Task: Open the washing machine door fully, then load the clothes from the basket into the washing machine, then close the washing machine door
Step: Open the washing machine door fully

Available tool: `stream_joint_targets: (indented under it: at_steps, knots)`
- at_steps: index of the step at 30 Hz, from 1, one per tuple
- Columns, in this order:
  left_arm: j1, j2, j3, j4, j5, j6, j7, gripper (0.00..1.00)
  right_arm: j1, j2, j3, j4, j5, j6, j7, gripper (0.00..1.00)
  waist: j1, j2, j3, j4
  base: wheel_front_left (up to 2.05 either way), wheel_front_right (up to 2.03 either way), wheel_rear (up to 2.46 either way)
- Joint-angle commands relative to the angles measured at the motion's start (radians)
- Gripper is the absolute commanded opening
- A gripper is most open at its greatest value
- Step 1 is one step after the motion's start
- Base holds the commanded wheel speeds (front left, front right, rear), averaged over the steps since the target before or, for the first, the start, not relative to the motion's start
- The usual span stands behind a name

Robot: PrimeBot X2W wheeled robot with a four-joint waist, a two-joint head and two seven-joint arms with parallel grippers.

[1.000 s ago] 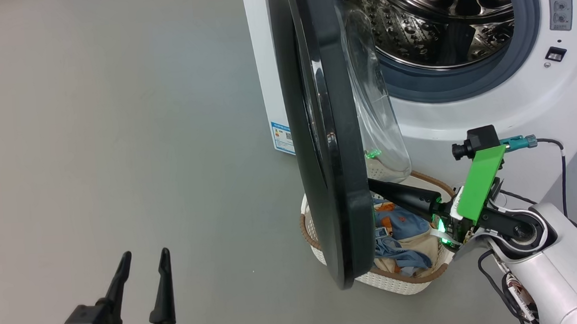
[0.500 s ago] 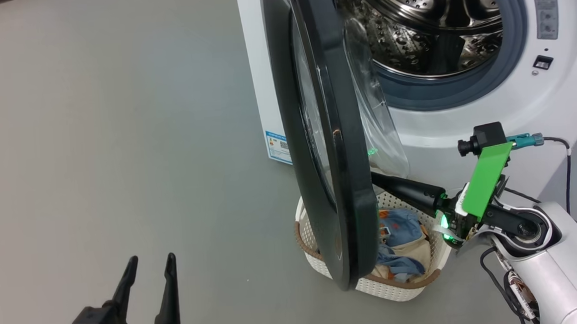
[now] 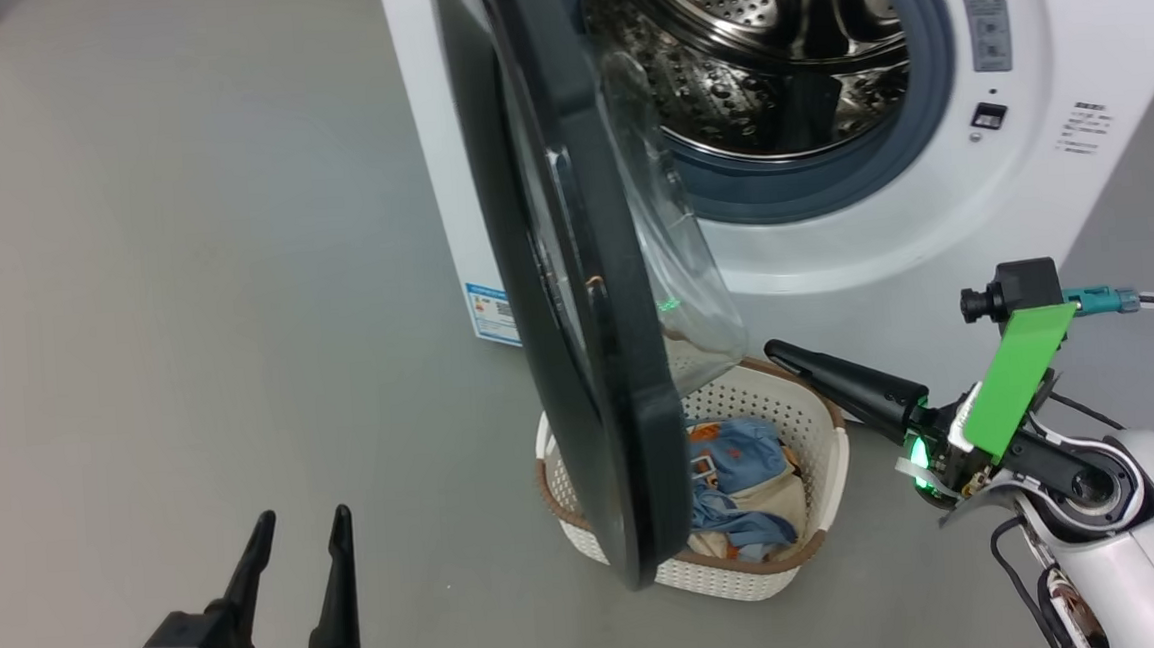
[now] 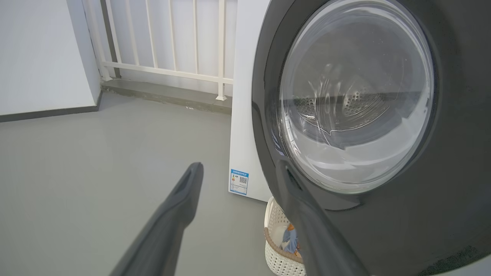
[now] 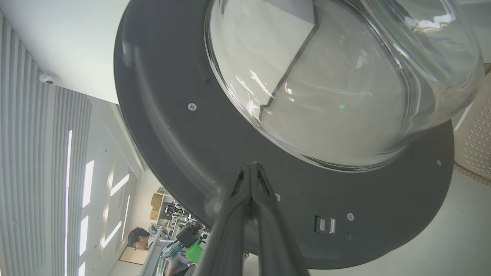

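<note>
The washing machine door [image 4: 364, 115] (open) overhangs the basket [image 4: 277, 258].

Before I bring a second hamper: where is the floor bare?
Bare: the grey floor between the open left pincer and the white washing machine's side. Crowded: around the glossy black-rimmed round door, with the cream perforated basket under it and shut right pincer beside.

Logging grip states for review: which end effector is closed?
The right end effector, fingers pressed together, pointing at the inner side of the washing machine door; the left end effector has its fingers spread apart.
</note>
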Motion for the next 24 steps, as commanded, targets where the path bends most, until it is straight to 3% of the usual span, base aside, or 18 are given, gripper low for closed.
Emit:
stream_joint_targets:
  at_steps: [1, 13, 24]
  knots:
    - [-0.035, 0.014, 0.033, -0.023, 0.006, -0.006, -0.008, 1.00, 0.009, -0.007, 0.000, -0.046, -0.028, 0.007, -0.013, 1.00, 0.0000, 0.0000, -0.004, -0.031, 0.00, 0.00, 0.00]
    - [-0.036, 0.013, 0.043, -0.029, 0.008, -0.008, -0.008, 1.00, 0.093, -0.014, -0.014, -0.196, -0.123, 0.007, -0.120, 1.00, 0.0000, 0.0000, -0.011, -0.156, 0.00, 0.00, 0.00]
    - [-0.026, 0.013, 0.062, -0.039, 0.009, -0.008, -0.008, 1.00, 0.143, -0.059, 0.024, -0.292, -0.261, 0.007, -0.248, 1.00, 0.0000, 0.0000, -0.006, -0.267, 0.00, 0.00, 0.00]
